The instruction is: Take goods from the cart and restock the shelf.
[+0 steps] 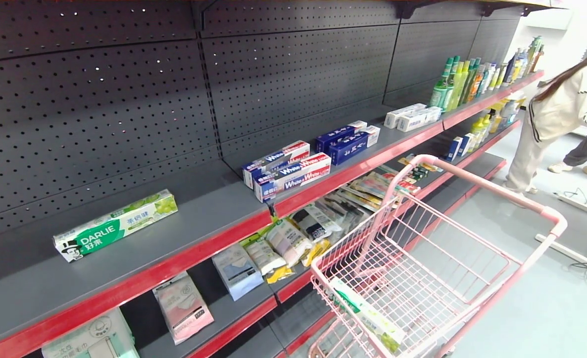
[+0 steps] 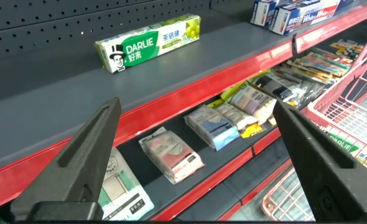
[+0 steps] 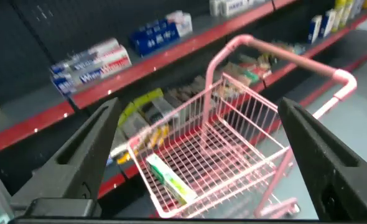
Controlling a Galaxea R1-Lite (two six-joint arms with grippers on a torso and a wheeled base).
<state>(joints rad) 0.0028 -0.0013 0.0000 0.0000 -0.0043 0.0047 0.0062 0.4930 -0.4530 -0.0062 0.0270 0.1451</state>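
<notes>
Green toothpaste box (image 1: 116,224) lies on the grey shelf (image 1: 209,209) at left; the left gripper (image 2: 197,104) faces it, fingers spread apart and empty. Right and nearer, a second green box (image 1: 368,315) lies in the pink cart (image 1: 477,181); the right gripper (image 3: 199,102) faces it, spread apart too.

Green bottles (image 1: 451,84) stand far right, blue boxes (image 1: 347,144) lie mid-row, soft packets (image 1: 236,271) lie lower down.
</notes>
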